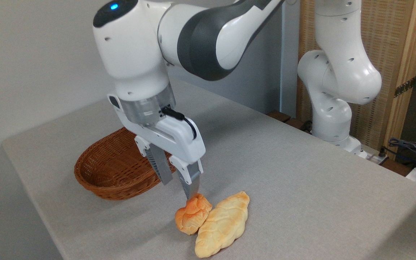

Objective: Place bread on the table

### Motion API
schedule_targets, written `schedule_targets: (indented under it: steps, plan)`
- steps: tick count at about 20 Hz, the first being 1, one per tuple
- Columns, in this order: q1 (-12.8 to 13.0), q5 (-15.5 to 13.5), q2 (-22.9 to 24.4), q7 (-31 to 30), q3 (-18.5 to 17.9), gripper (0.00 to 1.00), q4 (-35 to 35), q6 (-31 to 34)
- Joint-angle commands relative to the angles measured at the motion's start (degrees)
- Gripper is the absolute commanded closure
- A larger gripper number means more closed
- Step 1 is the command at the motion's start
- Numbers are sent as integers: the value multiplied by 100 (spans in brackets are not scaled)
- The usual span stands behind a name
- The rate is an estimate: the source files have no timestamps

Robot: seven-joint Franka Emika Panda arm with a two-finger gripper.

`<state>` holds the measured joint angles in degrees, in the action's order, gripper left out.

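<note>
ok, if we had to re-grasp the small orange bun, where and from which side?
From above, jaws across the bun's short width, at its domed middle. It lies on the table with its right flank against the braided loaf, so a side approach from the right looks blocked; the left and near sides are free. The gripper hangs open just above its far end.
</note>
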<state>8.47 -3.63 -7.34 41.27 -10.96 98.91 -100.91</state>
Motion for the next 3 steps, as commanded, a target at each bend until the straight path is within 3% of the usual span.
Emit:
schedule_targets:
  steps: [1,3]
  plan:
    - [49,-155,223,4,-3,0,-346,-8]
    - [49,-173,276,4,-3,0,-477,-8]
